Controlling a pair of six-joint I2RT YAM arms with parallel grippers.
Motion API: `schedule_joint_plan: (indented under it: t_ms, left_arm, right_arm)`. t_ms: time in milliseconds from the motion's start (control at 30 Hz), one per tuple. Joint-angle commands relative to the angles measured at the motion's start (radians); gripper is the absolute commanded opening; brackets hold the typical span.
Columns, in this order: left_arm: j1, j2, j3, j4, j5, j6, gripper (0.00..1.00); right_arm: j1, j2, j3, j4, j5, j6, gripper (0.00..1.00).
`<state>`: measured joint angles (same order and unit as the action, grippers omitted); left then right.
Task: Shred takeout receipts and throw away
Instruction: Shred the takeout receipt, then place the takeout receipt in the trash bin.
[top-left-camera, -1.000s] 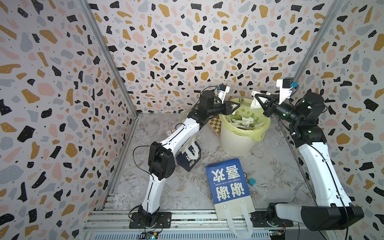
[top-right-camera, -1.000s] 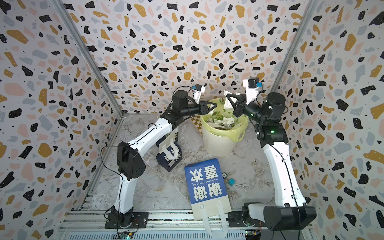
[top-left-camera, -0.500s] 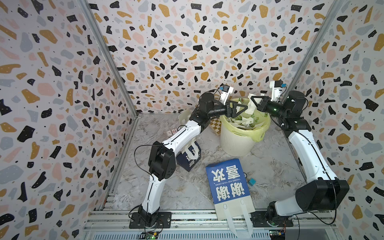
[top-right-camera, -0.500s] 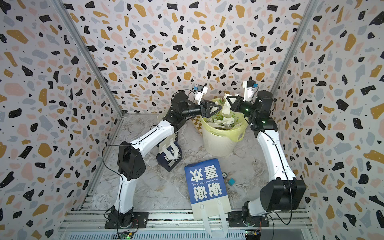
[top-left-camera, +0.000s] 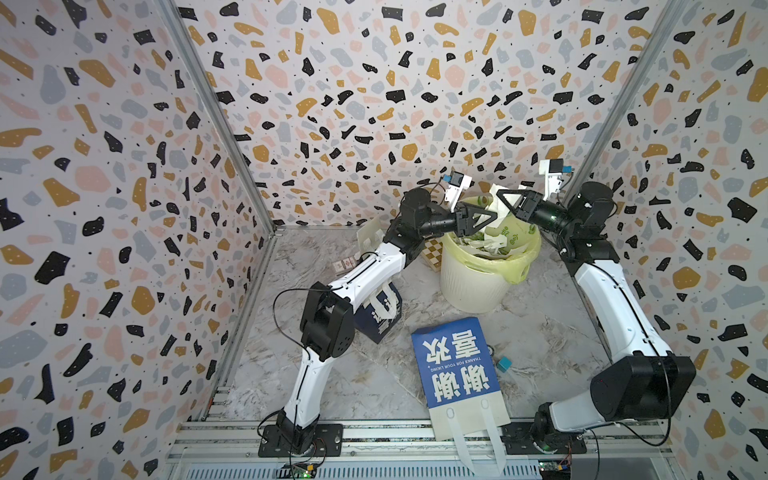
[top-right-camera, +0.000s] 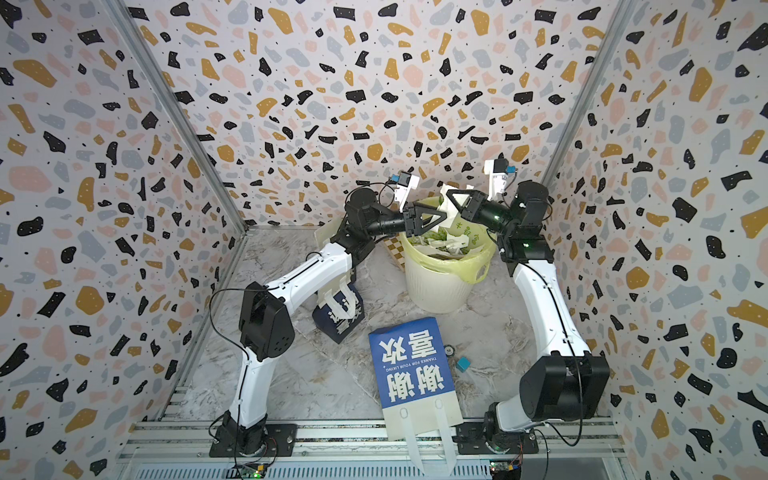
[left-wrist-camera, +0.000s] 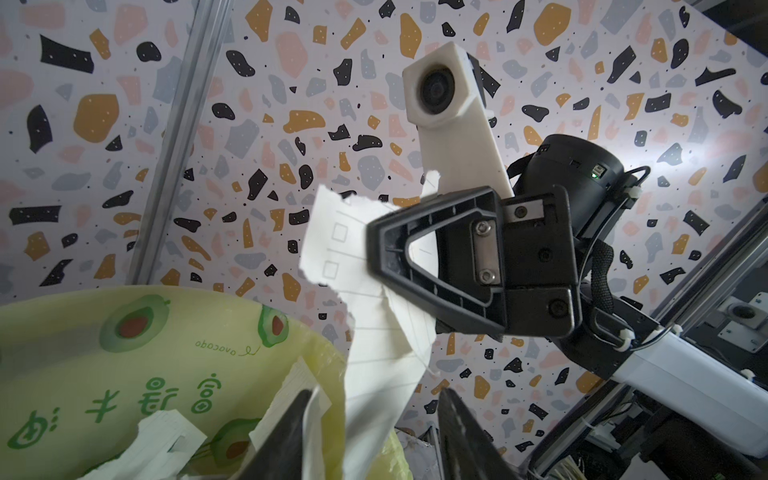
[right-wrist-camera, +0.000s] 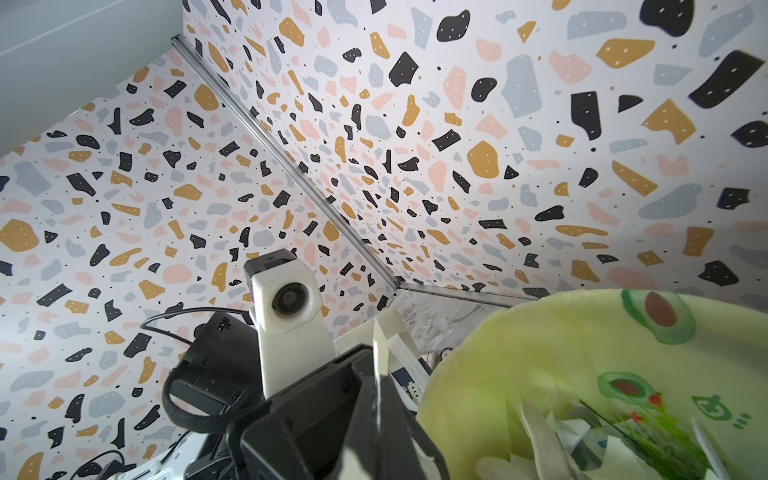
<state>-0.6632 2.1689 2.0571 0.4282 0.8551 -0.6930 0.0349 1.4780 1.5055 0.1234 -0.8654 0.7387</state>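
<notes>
Right gripper (left-wrist-camera: 372, 249) clamps a torn receipt (left-wrist-camera: 374, 353) above the bin (top-left-camera: 473, 282); left gripper (left-wrist-camera: 374, 399) jaws stand apart around its lower end.

The bin (top-left-camera: 473, 286) stands at the back of the counter, torn slips (top-left-camera: 486, 245) inside it. The left tool (top-left-camera: 495, 216) is over its left rim, the right tool (top-left-camera: 500, 196) over its far rim, tips facing. A receipt (left-wrist-camera: 374, 332) hangs from the right tool, down between the left tool's fingers (left-wrist-camera: 282, 440). A flat bag (top-left-camera: 453, 361) lies before the bin, a second bag (top-left-camera: 382, 320) to that bag's left under the left arm (top-left-camera: 365, 274), and a small cube (top-left-camera: 504, 363) just right of the flat bag.
</notes>
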Motion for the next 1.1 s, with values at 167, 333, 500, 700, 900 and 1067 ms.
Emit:
schedule_joint_plan:
  t_ms: [167,333,500,700,900,1067]
  left_arm:
    - [-0.007,0.020,0.037,0.082,-0.004,-0.021,0.00]
    - [-0.007,0.028,0.059,-0.030,-0.088,-0.024,0.00]
    - [-0.018,0.036,0.126,-0.255,-0.154,0.066,0.00]
    - [-0.019,0.038,0.123,-0.253,-0.164,0.051,0.00]
    - [-0.019,0.052,0.127,-0.252,-0.177,0.051,0.00]
    - [-0.021,0.034,0.098,-0.187,-0.187,0.048,0.61]
  right_arm:
    - [0.031,-0.033,-0.014,0.025,-0.004,-0.073,0.00]
    - [0.140,-0.109,-0.012,-0.052,0.048,-0.402,0.00]
    - [0.216,-0.205,-0.085,0.077,-0.019,-0.509,0.00]
    - [0.185,-0.227,-0.094,0.080,-0.013,-0.489,0.00]
    - [0.106,-0.223,-0.064,-0.039,0.237,-0.423,0.00]
    - [0.027,-0.173,0.000,-0.268,0.341,-0.401,0.00]
